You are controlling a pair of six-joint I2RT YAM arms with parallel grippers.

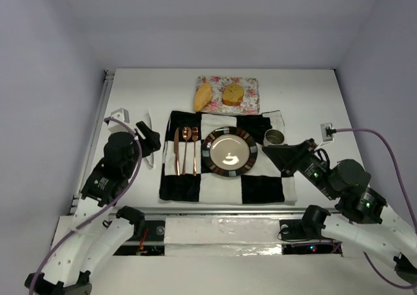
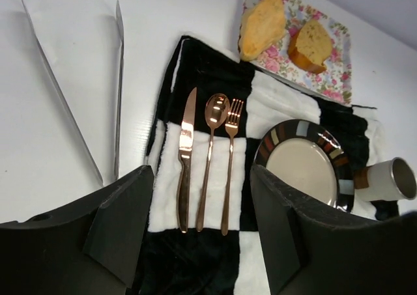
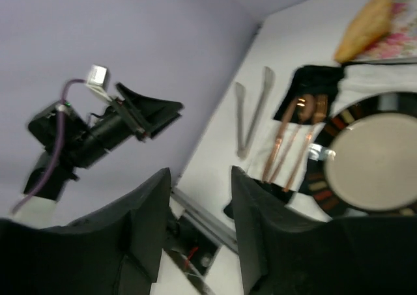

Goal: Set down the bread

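White desk, lilac walls round it. Nearest: left hand has fingers apart and holds nothing, at the left side of the checkered cloth. Right hand is also spread and empty, at the cloth's right side just beside the metal cup. Tongs lie on the desk left of the cloth, near the left hand. On the cloth are a copper knife, spoon and fork side by side, then the striped-rim plate, nothing on it. Far end: floral tray at the cloth's far edge, both bread pieces on it, wedge slice at the tray's left edge, browner chunk just beside it on the right.

Handling, my guess: light, soft crumb, firmer crust, will squash or crumble if pinched hard. Take the wedge across its narrow width mid-length and the chunk across its crusty sides, closing gently.

In the way: plate and cutlery lie between the hands and the tray, so reach over them. The cup is easy to knock with the right hand
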